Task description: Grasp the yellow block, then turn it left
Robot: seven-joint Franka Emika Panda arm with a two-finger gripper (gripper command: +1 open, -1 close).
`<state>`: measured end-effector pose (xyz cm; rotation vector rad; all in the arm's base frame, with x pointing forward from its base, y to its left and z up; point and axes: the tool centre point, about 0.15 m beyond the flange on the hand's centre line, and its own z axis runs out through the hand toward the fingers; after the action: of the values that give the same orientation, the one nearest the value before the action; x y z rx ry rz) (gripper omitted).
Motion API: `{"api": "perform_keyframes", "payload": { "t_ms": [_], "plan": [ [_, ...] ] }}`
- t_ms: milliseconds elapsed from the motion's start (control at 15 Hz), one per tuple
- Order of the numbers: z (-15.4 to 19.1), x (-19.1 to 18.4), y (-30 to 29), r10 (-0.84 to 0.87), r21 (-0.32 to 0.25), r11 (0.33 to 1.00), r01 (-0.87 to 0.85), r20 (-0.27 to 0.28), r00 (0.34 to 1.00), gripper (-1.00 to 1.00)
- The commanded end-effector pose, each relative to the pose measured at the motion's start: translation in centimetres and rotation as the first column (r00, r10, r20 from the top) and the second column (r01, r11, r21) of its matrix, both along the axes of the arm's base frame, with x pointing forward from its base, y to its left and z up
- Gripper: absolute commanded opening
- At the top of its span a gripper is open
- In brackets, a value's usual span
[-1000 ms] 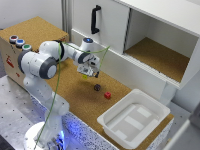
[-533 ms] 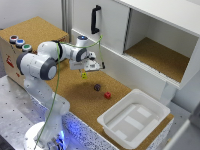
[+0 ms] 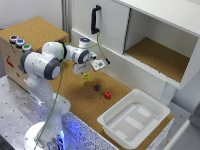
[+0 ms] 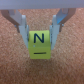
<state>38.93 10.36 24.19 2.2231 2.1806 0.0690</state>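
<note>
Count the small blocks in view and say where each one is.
3. The yellow block sits between the fingers of the gripper. The dark purplish cube and the red cube lie on the cork surface near the white tray. The arm may hide others.

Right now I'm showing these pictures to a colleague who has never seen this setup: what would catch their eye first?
First the yellow block, marked with a black N, sitting between the fingers of the tool over the cork surface. Next the white tray at the cork's near end toward the exterior view's right. Between them lie a red cube and a dark cube.
</note>
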Motion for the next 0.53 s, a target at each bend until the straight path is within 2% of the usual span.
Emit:
{"api": "perform_keyframes", "payload": {
  "t_ms": [0, 67, 333, 467],
  "plan": [
    [-2.1, 0.4, 2.1, 0.062, 0.004, 0.998, -0.062, 0.005, 0.998, -1.00],
    [-1.7, 1.3, 2.2, 0.013, 0.013, 1.000, -0.013, -0.031, 0.999, 1.00],
    [1.3, 1.9, 2.4, -0.050, 0.067, 0.996, 0.055, -0.074, 0.996, 1.00],
    [2.8, 0.8, 2.5, -0.023, 0.071, 0.997, 0.028, -0.066, 0.998, 1.00]
  ]
}}
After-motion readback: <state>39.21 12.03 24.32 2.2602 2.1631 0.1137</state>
